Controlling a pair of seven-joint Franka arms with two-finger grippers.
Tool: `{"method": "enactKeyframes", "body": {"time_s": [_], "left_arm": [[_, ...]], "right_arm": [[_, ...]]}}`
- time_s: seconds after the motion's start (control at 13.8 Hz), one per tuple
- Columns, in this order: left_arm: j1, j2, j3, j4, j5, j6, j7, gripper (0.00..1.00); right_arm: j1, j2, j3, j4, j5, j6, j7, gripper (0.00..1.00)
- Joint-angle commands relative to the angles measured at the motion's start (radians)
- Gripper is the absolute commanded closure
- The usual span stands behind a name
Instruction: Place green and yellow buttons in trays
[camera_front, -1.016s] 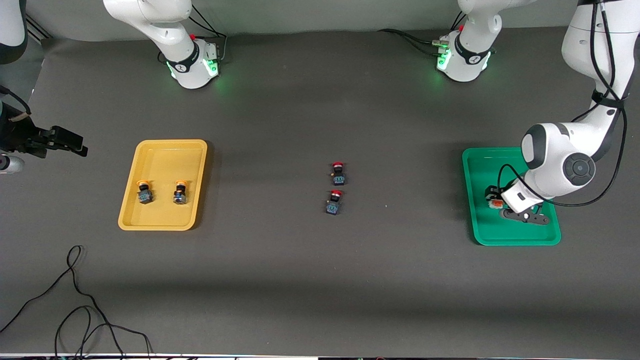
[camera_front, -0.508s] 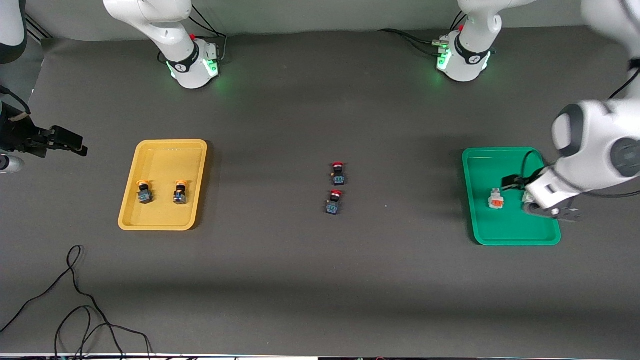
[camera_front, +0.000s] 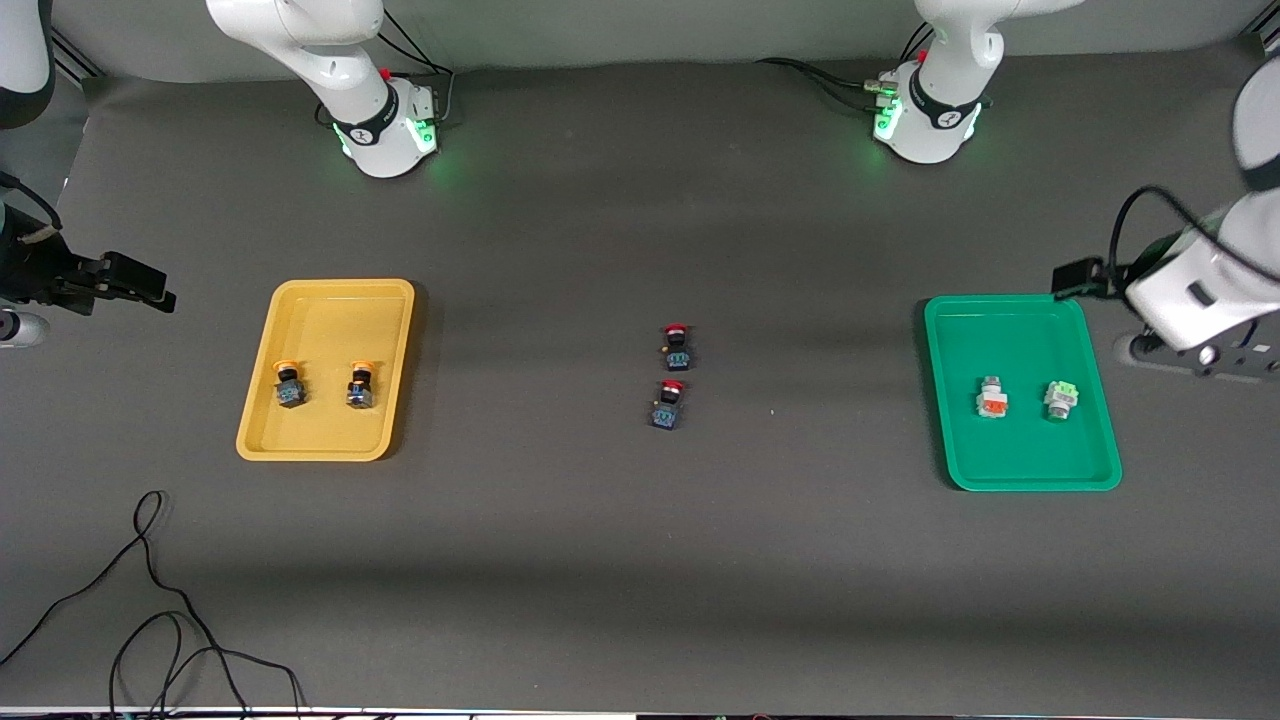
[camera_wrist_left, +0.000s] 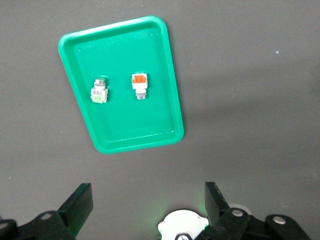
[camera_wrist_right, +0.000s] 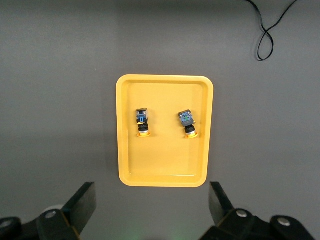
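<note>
The green tray (camera_front: 1020, 470) holds two white-bodied buttons lying apart: one with a light green cap (camera_front: 1060, 398) and one showing an orange patch (camera_front: 992, 399). Both also show in the left wrist view, the green one (camera_wrist_left: 99, 93) and the orange one (camera_wrist_left: 140, 85). My left gripper (camera_wrist_left: 146, 192) is open and empty, up in the air beside that tray (camera_wrist_left: 167, 75) at the left arm's end (camera_front: 1195, 358). The yellow tray (camera_front: 325, 310) holds two black-bodied yellow-capped buttons (camera_front: 288, 385) (camera_front: 361, 385). My right gripper (camera_wrist_right: 151, 190) is open and empty, high beside the yellow tray (camera_wrist_right: 165, 175).
Two black-bodied buttons with red caps (camera_front: 677, 345) (camera_front: 668, 404) lie mid-table between the trays. A loose black cable (camera_front: 150, 600) curls on the table near the front camera at the right arm's end.
My left gripper has risen off the green tray and moved out toward the left arm's end. The green-capped button stays in the tray. The right arm has not moved.
</note>
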Motion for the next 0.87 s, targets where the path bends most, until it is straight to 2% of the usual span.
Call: {"method": "enactKeyframes", "body": {"time_s": [0.0,0.51,0.65,0.8], "left_arm": [[-0.02,0.038,0.008,0.105,0.0,-0.09,-0.025,0.0],[-0.019,0.025,0.008,0.079,-0.017,-0.124,-0.029,0.0],[-0.048,-0.035,0.023,-0.008,-0.014,-0.08,-0.031,0.0],[-0.08,-0.121,0.054,-0.144,-0.011,0.048,-0.029,0.0]], "right_arm": [[-0.005,0.006,0.004,0.016,-0.011,-0.016,0.02,0.0],[-0.005,0.006,0.004,0.016,-0.011,-0.016,0.02,0.0],[-0.005,0.006,0.004,0.016,-0.011,-0.016,0.018,0.0],[-0.005,0.006,0.004,0.016,-0.011,-0.016,0.02,0.0]]}}
